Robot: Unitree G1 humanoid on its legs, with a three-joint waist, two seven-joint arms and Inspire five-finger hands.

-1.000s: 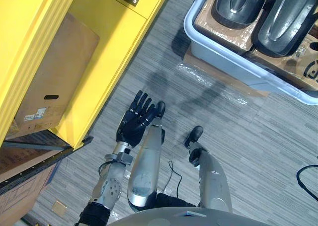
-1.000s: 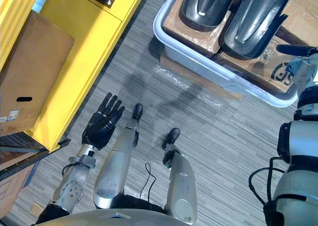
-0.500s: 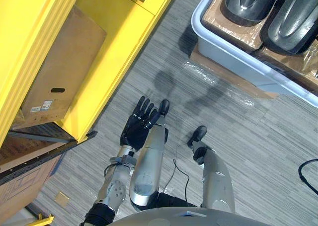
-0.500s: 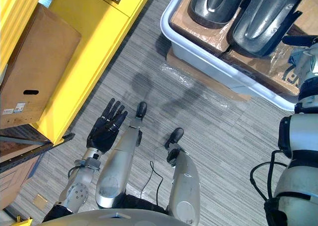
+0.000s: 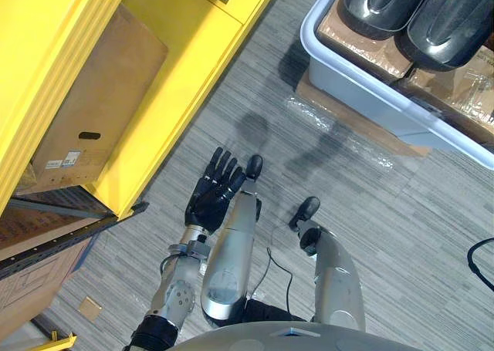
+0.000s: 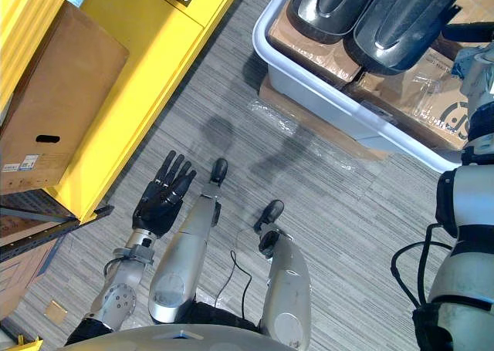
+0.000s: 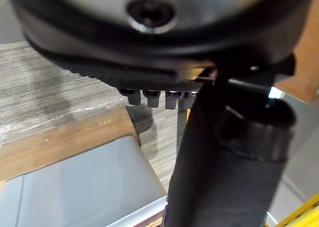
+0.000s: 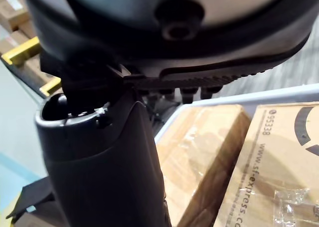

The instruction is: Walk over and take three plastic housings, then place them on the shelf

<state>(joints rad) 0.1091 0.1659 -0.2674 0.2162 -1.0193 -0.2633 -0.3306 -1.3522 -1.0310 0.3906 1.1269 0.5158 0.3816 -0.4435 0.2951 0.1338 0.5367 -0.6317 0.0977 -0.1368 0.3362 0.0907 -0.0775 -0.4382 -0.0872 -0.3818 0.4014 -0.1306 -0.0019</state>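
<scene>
plastic housings (image 6: 401, 19) | two dark glossy shells | side by side in tub (image 6: 340, 108)

The floor (image 5: 386, 220) is a grey carpet with fine stripes. Along the left side stands a yellow shelf unit (image 5: 185, 58), and on its lower board lies a closed cardboard box (image 5: 96, 104) with a hand slot and a small label. Below it, at the corner, is another cardboard box (image 5: 31, 289). A small brass-coloured plate (image 5: 89, 308) is set in the carpet nearby. At the upper right a pale grey plastic tub (image 5: 347, 77) rests on a flat cardboard sheet (image 5: 363, 123), with clear film (image 5: 340, 135) that glints in the light just beside it.
</scene>
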